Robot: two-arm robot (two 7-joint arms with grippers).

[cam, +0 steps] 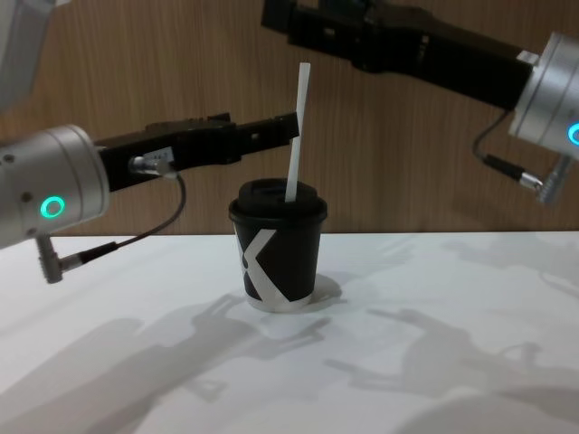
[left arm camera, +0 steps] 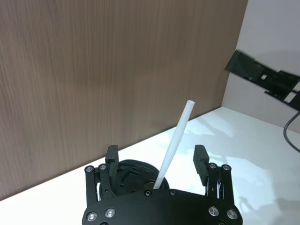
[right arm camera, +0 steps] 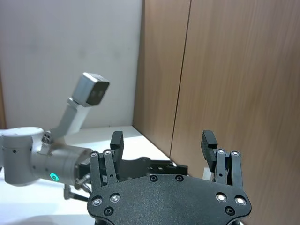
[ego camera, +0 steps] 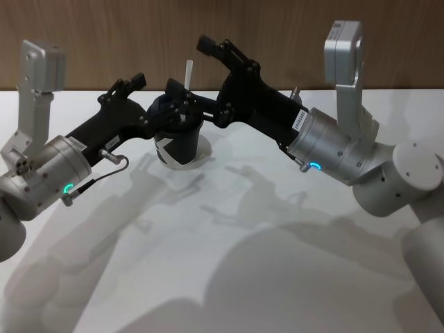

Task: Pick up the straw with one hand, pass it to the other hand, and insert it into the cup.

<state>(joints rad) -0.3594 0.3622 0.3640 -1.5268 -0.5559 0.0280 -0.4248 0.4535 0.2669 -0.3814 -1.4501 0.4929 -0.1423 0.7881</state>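
The cup [cam: 276,258], frame centre, bears a white K mark; the straw [cam: 295,136] stands in its lid. Left gripper [left arm camera: 158,161] fingers spread around it; right gripper [right arm camera: 163,143], upper right, spread, empty.

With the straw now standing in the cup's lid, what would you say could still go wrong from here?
1. The thin white straw leans in the black plastic lid of the small black paper cup, with the open left claw straddling it; a sideways retreat could snag it and pull it out.
2. That left claw sits just above the lid, so dipping while it backs away might tip the cup.
3. The open right claw hangs above and to the right; lowering it could knock the straw's top.
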